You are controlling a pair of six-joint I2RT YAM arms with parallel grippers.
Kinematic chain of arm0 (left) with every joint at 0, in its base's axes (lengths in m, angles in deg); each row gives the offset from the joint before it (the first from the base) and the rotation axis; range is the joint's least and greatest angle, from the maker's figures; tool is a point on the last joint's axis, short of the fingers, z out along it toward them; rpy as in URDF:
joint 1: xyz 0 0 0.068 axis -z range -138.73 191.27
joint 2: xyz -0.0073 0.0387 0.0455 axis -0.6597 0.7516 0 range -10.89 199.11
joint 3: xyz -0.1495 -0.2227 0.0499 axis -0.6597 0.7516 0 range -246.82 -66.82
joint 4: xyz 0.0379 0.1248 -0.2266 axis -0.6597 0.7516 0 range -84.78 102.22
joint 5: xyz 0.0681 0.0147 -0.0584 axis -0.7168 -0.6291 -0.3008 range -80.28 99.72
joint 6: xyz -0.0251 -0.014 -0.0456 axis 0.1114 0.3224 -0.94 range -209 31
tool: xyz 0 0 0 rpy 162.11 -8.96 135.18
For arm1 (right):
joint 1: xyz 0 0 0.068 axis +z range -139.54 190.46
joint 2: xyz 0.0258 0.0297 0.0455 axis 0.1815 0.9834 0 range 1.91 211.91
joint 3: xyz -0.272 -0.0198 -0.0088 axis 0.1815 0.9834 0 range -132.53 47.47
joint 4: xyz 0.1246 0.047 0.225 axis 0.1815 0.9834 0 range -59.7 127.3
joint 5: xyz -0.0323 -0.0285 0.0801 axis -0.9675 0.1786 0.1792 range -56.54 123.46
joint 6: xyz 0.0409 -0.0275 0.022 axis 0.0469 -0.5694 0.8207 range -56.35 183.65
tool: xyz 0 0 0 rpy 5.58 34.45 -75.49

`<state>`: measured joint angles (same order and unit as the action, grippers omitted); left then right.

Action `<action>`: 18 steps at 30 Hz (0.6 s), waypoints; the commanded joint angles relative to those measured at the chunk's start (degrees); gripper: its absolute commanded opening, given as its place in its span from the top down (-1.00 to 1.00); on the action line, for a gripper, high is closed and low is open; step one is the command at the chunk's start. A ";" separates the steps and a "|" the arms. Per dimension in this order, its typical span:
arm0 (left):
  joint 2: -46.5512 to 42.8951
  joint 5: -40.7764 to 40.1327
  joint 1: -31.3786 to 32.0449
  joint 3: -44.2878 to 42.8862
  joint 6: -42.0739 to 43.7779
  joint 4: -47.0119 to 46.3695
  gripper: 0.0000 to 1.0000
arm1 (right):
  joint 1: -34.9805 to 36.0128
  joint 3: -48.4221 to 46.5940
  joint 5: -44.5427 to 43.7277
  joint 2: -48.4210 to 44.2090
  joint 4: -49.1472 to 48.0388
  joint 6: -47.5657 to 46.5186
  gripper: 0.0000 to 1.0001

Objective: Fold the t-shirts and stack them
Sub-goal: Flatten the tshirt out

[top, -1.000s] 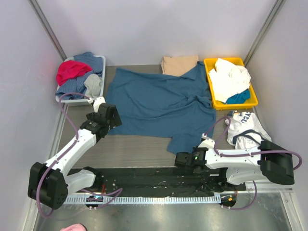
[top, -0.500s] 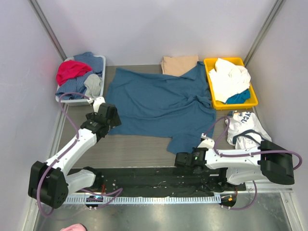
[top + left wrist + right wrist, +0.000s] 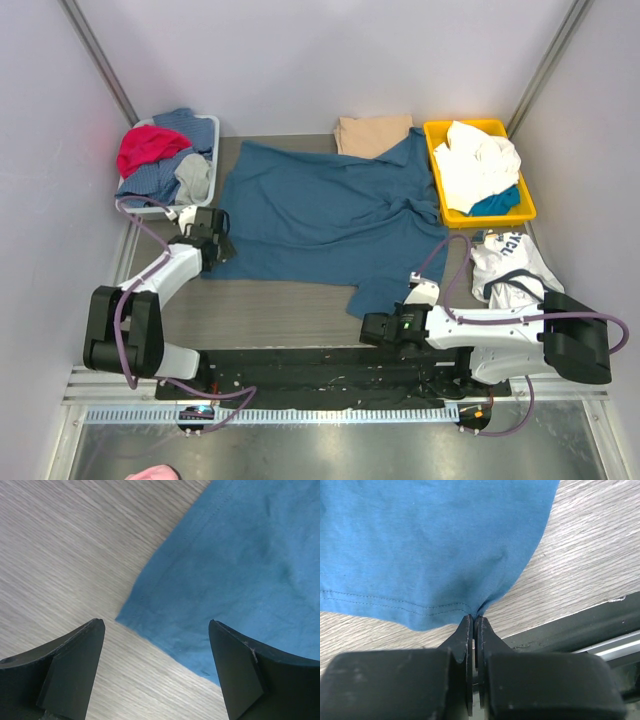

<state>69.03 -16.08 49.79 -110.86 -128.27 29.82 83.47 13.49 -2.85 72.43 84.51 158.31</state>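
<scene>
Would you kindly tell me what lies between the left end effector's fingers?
The left wrist view shows the teal-blue t-shirt corner and bare table within the open left end effector.

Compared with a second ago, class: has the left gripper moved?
Yes. The left gripper has shifted left in the top view, nearer the pale bin, at the teal t-shirt's left corner.

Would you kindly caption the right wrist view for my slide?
Right gripper pinching the teal t-shirt by its hem, low over the wooden table.
</scene>
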 commanded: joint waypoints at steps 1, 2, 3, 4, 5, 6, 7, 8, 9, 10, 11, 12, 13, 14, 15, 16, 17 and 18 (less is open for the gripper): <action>0.59 -0.39 0.10 -1.41 -2.22 -3.51 -0.76 | 0.11 -1.88 -3.67 -0.47 0.89 -1.13 0.99; 0.59 -0.39 0.10 -1.06 -2.31 -3.68 -0.72 | 0.11 -1.80 -3.67 -0.47 0.89 -1.05 0.99; 0.59 -0.56 0.01 -0.80 -2.39 -3.68 -0.66 | 0.11 -1.71 -3.67 -0.65 0.98 -0.96 0.98; 0.50 -0.57 -0.07 -0.53 -2.57 -3.77 -0.62 | 0.11 -1.62 -3.67 -0.74 0.89 -1.05 0.99; 0.41 -1.26 0.01 0.08 -2.83 -3.68 -0.60 | 0.11 -1.45 -3.59 -0.74 0.89 -0.87 0.99; 0.15 -1.53 -0.25 0.35 -3.01 -3.33 -0.58 | 0.11 -1.44 -3.67 -0.82 0.89 -0.87 0.99; -0.29 -1.71 -0.43 0.70 -3.27 -3.16 -0.57 | 0.11 -1.44 -3.59 -0.91 0.89 -0.87 0.98; -0.64 -1.97 -0.43 1.31 -3.62 -3.07 -0.57 | 0.11 -1.44 -3.59 -0.83 0.98 -1.05 0.98; -0.99 -2.32 -0.69 1.66 -3.97 -2.98 -0.54 | 0.11 -1.44 -3.59 -0.74 0.89 -1.05 0.99; -1.69 -2.32 -0.69 2.45 -4.15 -2.98 -0.53 | 0.11 -1.44 -3.67 -0.74 0.98 -1.05 0.99; -1.96 -2.32 -0.69 2.81 -4.76 -3.07 -0.51 | 0.11 -1.44 -3.59 -0.65 0.89 -1.13 0.99; -2.13 -2.32 -0.78 3.25 -5.03 -2.89 -0.50 | 0.11 -1.44 -3.59 -0.56 0.89 -0.96 0.99; -2.40 -2.41 -0.95 4.03 -5.29 -2.80 -0.48 | 0.11 -1.44 -3.59 -0.47 0.89 -1.13 0.99; -2.66 -2.58 -0.95 4.39 -5.56 -2.98 -0.47 | 0.02 -1.53 -3.59 -0.39 0.89 -1.14 0.99; -2.66 -2.76 -1.30 4.83 -5.65 -3.15 -0.47 | 0.11 -1.53 -3.50 -0.38 0.98 -1.22 0.99; -2.66 -2.68 -1.57 5.18 -5.99 -3.24 -0.47 | 0.11 -1.53 -3.33 -0.30 0.89 -1.14 0.99; -2.58 -2.41 -1.83 5.27 -6.00 -3.85 -0.45 | 0.11 -1.44 -3.24 -0.30 0.98 -1.14 0.99; -2.49 -2.15 -2.27 5.27 -6.00 -3.94 -0.44 | 0.11 -1.36 -3.24 -0.30 0.98 -1.14 0.98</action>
<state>68.05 -16.69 48.87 -106.03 -132.51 28.03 83.47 13.27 -3.33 72.41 84.56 156.88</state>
